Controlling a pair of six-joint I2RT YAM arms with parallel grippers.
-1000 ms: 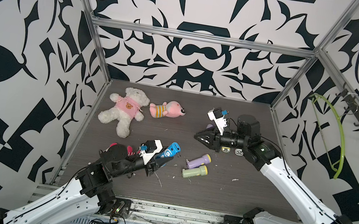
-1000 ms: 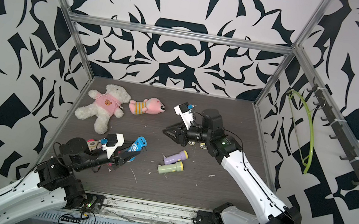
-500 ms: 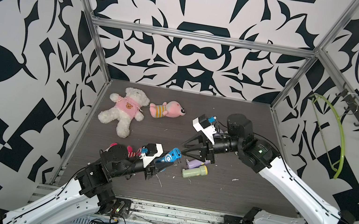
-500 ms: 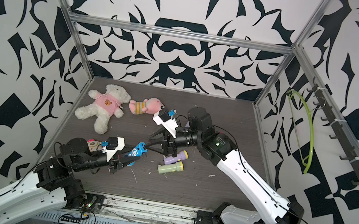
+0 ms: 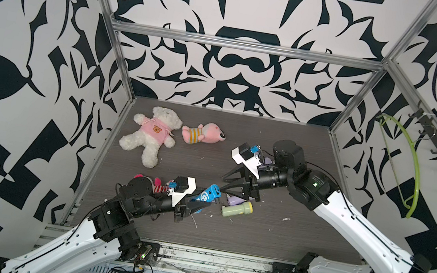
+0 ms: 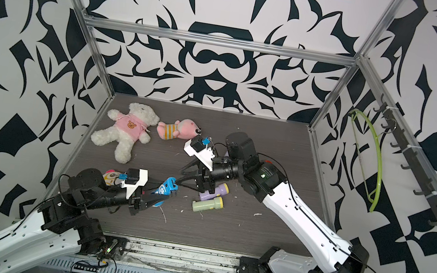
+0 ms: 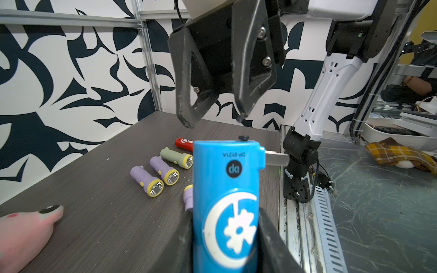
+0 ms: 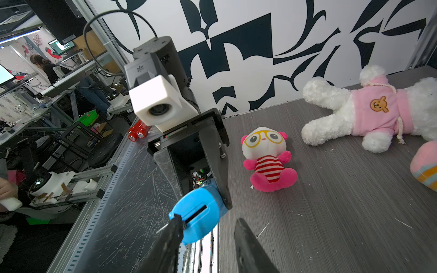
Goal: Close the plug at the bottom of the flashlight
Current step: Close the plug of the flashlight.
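Your left end effector (image 5: 200,201) has the blue flashlight (image 5: 206,196) clamped between its fingers (image 7: 268,236). It grips the lower body, so the moon-and-flower logo faces the left wrist camera and the butt end sticks out free, clear of the tabletop (image 5: 268,241). Look at that butt end: the metal plug (image 7: 276,158) juts out sideways from it, not folded in. Your right end effector (image 5: 220,183) is right at that same end, jaws parted to a middling gap with nothing gripped. In the right wrist view one fingertip (image 8: 172,236) lines up with the edge of the blue cap beside its dark slot, but you cannot tell whether it truly touches. Just past the blue flashlight, under the right arm, a purple flashlight (image 5: 233,199) and a pale green flashlight (image 5: 238,209) lie on their sides close together. A small doll with yellow glasses (image 8: 267,160) sits near the blue flashlight on the left arm's side. A white teddy bear (image 5: 151,133) and a pink plush (image 5: 205,137) lie well beyond it toward the back wall.
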